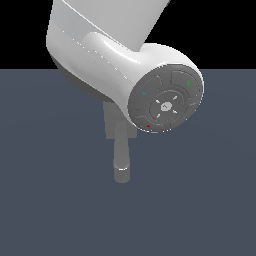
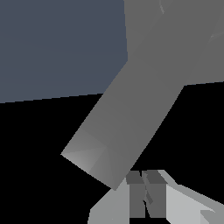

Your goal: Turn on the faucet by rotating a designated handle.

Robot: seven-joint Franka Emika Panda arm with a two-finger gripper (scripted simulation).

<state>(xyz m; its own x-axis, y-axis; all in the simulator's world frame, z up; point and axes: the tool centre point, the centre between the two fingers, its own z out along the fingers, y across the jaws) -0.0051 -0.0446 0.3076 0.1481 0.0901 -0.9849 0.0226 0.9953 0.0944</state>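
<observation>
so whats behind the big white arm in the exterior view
Part of the grey faucet: a block piece and its round spout poke out below the robot arm. The rest of it, and the gripper, are covered there.

A bare simulator scene is showing here, not a real room: a flat, untextured slate-blue floor (image 1: pixel 210 210) is running to a straight horizon under a pure black void, and the matte grey faucet (image 1: pixel 121 160) is rendering without texture or detail.
</observation>
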